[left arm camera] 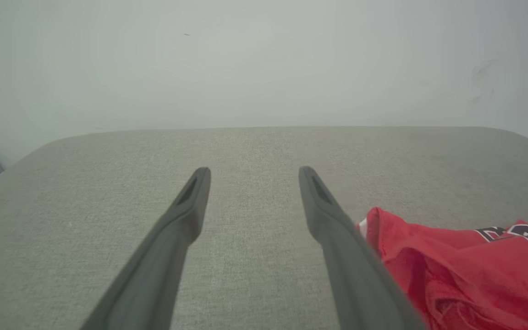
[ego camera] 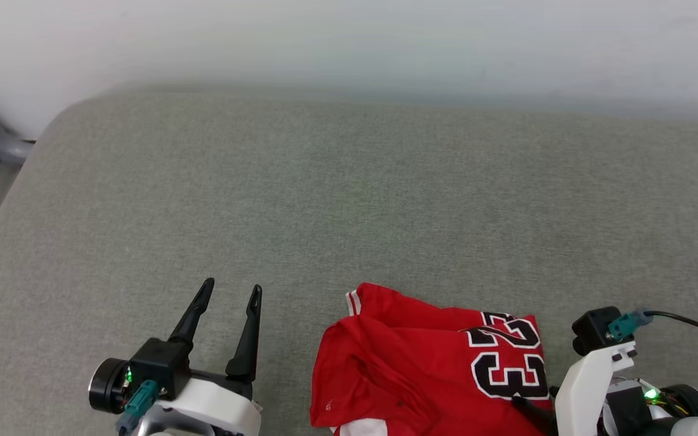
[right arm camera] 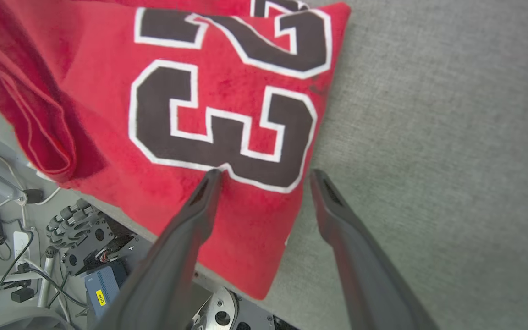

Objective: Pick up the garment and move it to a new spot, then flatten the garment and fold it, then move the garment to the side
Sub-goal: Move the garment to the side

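Currently a red garment [ego camera: 422, 363] marked with a black-and-white 23 lies crumpled at the lower middle of the head view, on the near edge of a grey fabric surface [ego camera: 349, 200]. In the right wrist view its hem hangs past that edge, above a wheel [right arm camera: 76, 224] at the lower left of the frame.

The left gripper [ego camera: 232, 286], at the lower left of the head view, has its fingers spread wide and holds nothing. It stands beside the cloth's left side, apart from it. The right gripper [right arm camera: 266, 174] is likewise fully open and empty. One finger lies across the number and the other over bare grey fabric just beside the garment's edge. Whether either tip touches cannot be told.

Likely trouble: with part of the cloth overhanging, a nudge or a weak pinch could drag the whole garment off the surface. Because the fabric is bunched in layers, closing here may catch only the top layer, so it lifts twisted and flattens badly. A finger might also snag a fold.
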Tool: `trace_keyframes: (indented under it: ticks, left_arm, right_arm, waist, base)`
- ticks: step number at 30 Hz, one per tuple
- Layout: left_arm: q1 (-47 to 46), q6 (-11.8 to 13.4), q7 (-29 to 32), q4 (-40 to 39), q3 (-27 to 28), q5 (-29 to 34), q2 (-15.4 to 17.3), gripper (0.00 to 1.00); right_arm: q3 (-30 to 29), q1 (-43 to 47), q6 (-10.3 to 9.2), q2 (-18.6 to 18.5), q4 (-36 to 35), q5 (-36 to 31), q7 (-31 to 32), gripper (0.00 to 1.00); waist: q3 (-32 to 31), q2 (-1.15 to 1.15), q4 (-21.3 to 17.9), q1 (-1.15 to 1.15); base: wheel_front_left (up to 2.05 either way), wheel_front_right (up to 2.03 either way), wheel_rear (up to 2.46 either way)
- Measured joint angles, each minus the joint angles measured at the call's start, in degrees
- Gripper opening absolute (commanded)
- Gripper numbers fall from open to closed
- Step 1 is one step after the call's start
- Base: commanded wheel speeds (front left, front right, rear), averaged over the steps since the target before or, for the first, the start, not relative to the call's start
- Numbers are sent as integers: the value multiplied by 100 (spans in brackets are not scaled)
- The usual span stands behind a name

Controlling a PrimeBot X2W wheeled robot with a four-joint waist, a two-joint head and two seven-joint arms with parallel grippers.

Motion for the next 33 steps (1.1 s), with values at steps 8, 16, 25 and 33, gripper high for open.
trace_keyframes:
  ticks: [8,16,25,33]
  left_arm:
    - [-136,-53,0,74,-12,58,-46,100]
    - [-220,-83,0,121,12,69,-90,100]
    - [-157,-103,0,170,110,111,-101,100]
    - [4,-114,0,111,80,113,-131,100]
  right_arm:
    - [40,-244,0,146,643,-310,33,100]
    - [247,-410,-1,127,1159,-506,-316,0]
    - [817,-769,5,-337,1225,-844,-1105,0]
    - [1730,-1248,3,-1627,687,-1188,-1343,0]
  waist:
    - [273,0,316,0]
    - [397,0,513,0]
    - [124,0,326,0]
    - [-91,0,-233,0]
  base:
    - [0,0,0]
    - [0,0,0]
    - [0,0,0]
    - [0,0,0]
